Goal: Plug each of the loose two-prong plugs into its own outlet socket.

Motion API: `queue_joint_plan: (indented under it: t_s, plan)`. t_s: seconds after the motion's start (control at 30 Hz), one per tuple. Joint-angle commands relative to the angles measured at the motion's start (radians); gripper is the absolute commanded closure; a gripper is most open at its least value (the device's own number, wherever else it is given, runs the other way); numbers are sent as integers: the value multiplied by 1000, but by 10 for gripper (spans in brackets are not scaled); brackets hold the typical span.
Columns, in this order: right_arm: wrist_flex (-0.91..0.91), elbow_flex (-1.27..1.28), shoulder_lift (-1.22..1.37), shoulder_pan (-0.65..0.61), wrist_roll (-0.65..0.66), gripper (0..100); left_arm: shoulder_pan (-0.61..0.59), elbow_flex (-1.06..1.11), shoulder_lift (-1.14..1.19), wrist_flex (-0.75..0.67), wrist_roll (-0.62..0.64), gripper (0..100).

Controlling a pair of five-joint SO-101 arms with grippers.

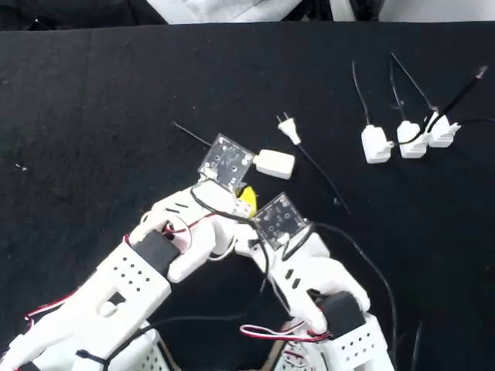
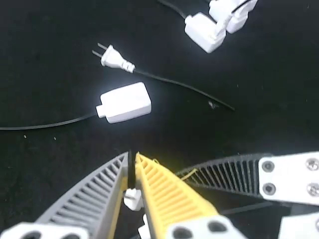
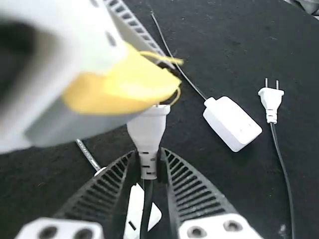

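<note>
Two tools are met close together over the black counter (image 1: 93, 100). The right tool (image 3: 148, 153) is clamped narrowly on a white two-prong plug (image 3: 148, 127), which is gripped by its ribbed rear. The plug's long axis is in line with the fingers, its front end is pointed straight away from the tool, and its black cord is led back between the fingers. The plug's front is met by the yellow finger (image 3: 124, 84) of the left tool (image 2: 132, 158), so the prongs cannot be seen. The left tool's fingers are drawn almost together, with a thin dark line in the slit between them; whether anything is gripped cannot be told. A white socket block (image 2: 124, 103) is found just ahead of the left tool's fingertips, laid across the tool's line, with its cord led off sideways. A loose plug (image 2: 115, 59) lies beyond the block. Seen from the right tool, its prongs are pointed away and its cord is trailed back alongside. Three joined plug-and-socket pairs (image 1: 410, 139) lie well apart from both tools.
</note>
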Motion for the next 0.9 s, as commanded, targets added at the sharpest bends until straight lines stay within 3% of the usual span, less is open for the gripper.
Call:
queue_joint_plan:
  t_s: [0.0,0.2,0.47,0.87]
  plan:
    - [3,-58,-97,-23,6,988,-4,-64,-5,0,-8,968]
    - [9,-108,-88,-21,6,988,-5,-18,-11,0,-8,967]
    - [26,-114,-96,-21,6,988,-102,8,-11,2,-5,968]
    - [25,-148,-90,-25,2,988,-97,10,-3,6,-2,970]
